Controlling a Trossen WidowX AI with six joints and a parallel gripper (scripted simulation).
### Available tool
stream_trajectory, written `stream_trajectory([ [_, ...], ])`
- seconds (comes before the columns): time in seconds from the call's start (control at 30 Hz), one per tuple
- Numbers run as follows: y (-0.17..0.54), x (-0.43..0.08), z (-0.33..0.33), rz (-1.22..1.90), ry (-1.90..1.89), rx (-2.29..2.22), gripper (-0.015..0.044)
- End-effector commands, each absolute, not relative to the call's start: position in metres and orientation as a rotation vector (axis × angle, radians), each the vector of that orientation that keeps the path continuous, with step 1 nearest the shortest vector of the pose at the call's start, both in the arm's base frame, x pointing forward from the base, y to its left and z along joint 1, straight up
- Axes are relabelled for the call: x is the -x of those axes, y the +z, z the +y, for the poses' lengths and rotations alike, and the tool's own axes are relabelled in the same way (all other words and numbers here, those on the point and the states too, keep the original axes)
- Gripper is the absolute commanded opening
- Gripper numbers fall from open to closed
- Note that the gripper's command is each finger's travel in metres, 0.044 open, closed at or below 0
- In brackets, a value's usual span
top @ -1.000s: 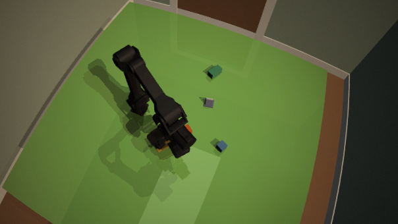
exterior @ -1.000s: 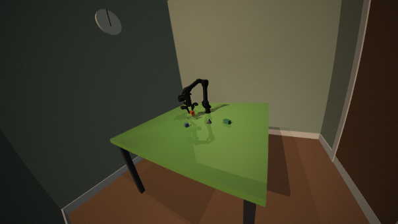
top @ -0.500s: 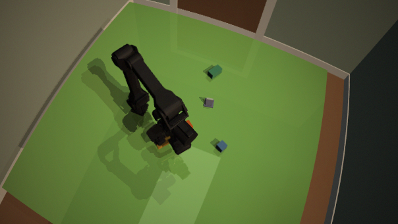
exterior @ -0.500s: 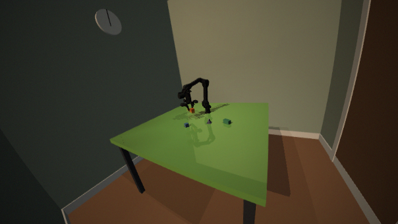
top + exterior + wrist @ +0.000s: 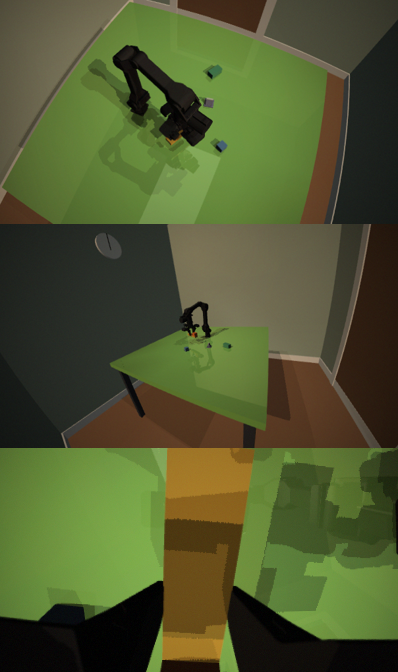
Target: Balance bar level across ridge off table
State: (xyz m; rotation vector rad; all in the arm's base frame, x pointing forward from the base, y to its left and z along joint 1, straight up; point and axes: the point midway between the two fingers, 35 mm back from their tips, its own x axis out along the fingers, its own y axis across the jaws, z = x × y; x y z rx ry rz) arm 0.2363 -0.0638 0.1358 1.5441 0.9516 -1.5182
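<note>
The orange bar (image 5: 172, 141) (image 5: 194, 335) (image 5: 207, 478) is between the fingers of my gripper (image 5: 196, 591), which is shut on it. In the wrist view the bar runs lengthwise up the picture, with green table showing between it and a shadow on its right, so it looks raised a little. The arm hides most of the bar in the top view. The ridge, a small grey-purple wedge (image 5: 209, 103) (image 5: 209, 345), stands on the table apart from the bar, with nothing on it. It is not seen in the wrist view.
A blue cube (image 5: 221, 146) (image 5: 186, 349) lies on the table (image 5: 263, 178) (image 5: 230, 372). A dark blue shape (image 5: 62, 614) by the left finger may be this cube. A green block (image 5: 215, 71) (image 5: 227, 345) lies on the other side of the ridge.
</note>
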Motion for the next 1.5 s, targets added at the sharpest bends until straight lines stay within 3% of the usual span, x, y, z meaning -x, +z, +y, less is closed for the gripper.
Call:
stream_trajectory([
  [0.0,0.138,-0.245,-0.053,0.973,-1.484,-1.511,0.0],
  [1.47,0.14,-0.282,0.101,1.258,-1.088,-1.125,0.0],
])
